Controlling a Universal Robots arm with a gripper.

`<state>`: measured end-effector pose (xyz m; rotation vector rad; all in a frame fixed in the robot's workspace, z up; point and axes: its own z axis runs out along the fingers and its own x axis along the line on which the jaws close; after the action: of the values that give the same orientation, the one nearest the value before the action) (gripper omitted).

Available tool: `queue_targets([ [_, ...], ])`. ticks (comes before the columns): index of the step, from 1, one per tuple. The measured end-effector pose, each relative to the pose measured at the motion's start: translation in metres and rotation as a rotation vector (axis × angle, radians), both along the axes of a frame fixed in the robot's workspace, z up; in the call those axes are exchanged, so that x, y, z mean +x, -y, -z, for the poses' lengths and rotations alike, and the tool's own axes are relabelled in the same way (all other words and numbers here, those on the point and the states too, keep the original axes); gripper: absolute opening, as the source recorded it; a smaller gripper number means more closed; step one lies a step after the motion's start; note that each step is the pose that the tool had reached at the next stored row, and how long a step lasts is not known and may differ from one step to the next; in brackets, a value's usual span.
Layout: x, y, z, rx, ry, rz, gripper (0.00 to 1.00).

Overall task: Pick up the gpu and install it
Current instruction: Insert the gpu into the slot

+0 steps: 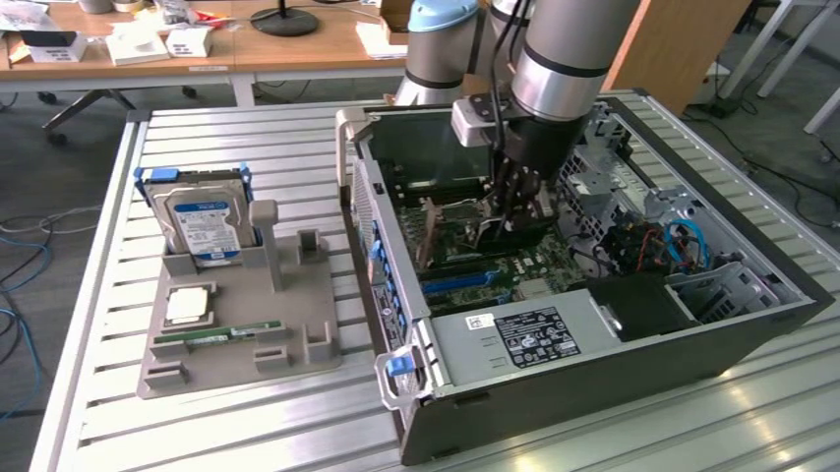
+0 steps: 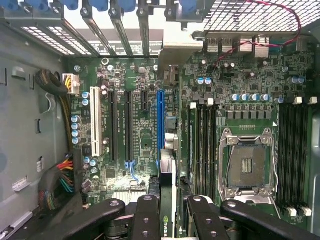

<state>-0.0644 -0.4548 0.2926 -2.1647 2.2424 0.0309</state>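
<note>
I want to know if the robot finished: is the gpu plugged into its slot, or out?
Out. The hand grips the gpu edge-on over the long blue slot, whose visible part is bare.

Green motherboard (image 2: 145,145), blue slot (image 2: 160,125), black gpu (image 2: 165,210)

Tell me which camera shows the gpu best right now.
The wrist view: the gpu appears edge-on, clamped between the hand's fingers, close to the motherboard's blue slot. In the exterior view, the hand reaches into the computer case and the card is hard to make out.
</note>
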Motion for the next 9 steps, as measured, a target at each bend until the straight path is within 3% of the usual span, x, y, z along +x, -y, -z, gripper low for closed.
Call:
queue_targets([
  [9, -0.0028, 0.0000, 0.0000, -0.0001, 0.0000, 0.000, 0.26],
])
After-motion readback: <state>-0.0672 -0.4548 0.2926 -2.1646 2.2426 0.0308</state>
